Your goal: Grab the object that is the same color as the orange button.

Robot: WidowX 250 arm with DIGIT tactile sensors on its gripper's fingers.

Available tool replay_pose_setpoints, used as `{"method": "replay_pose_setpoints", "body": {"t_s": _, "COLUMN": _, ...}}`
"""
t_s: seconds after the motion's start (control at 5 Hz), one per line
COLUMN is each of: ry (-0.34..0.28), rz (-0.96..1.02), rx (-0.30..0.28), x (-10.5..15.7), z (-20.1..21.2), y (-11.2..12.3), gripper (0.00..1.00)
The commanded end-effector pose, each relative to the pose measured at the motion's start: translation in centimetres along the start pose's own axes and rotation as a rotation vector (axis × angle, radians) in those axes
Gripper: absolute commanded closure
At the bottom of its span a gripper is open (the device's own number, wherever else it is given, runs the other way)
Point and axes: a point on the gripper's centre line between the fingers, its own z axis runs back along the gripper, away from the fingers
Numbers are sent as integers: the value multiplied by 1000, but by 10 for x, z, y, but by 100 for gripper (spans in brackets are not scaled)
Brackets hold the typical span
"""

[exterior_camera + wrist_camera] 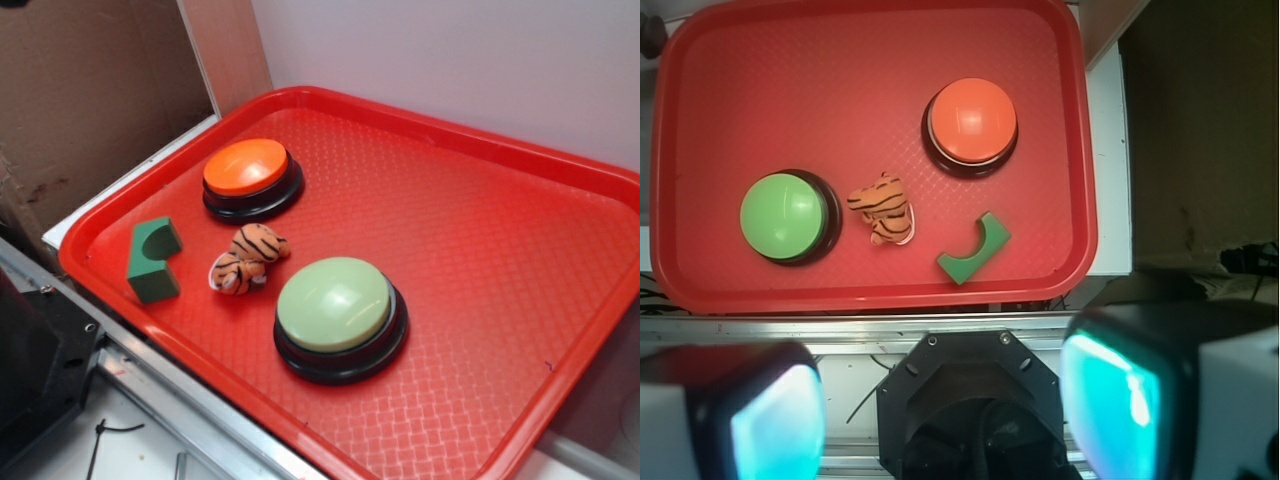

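A small plush tiger point(247, 259), orange with black stripes, lies on the red tray point(480, 200) between the two buttons; the wrist view shows the tiger point(881, 207) too. The orange button point(249, 177) sits at the tray's back left, seen from above as the orange button point(972, 124). My gripper point(940, 410) is out of the exterior view. From the wrist camera it hangs high above the robot base, short of the tray's near edge, open, with nothing between its wide-apart cyan-padded fingers point(1117, 400).
A larger pale green button point(340, 315) stands right of the tiger. A green block with a curved notch point(154, 260) sits near the tray's left rim. The black robot base point(975, 400) and a metal rail point(890, 328) lie below the tray. A cardboard wall point(90, 90) stands left.
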Motion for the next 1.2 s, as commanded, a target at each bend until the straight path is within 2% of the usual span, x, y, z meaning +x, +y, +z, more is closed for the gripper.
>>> {"method": "replay_pose_setpoints", "body": {"t_s": 0.0, "ry": 0, "rz": 0, "rx": 0, "x": 0, "z": 0, "y": 0, "gripper": 0}}
{"method": "replay_pose_setpoints", "body": {"t_s": 0.4, "ry": -13, "rz": 70, "rx": -15, "x": 5, "z": -3, "y": 4, "gripper": 0}}
{"method": "replay_pose_setpoints", "body": {"t_s": 0.6, "ry": -17, "rz": 203, "rx": -55, "x": 9, "z": -12, "y": 5, "gripper": 0}}
{"method": "replay_pose_setpoints", "body": {"t_s": 0.8, "ry": -65, "rz": 451, "rx": -57, "x": 15, "z": -32, "y": 2, "gripper": 0}}
{"method": "replay_pose_setpoints", "body": {"t_s": 1.0, "ry": -109, "rz": 694, "rx": -9, "x": 26, "z": -57, "y": -6, "gripper": 0}}
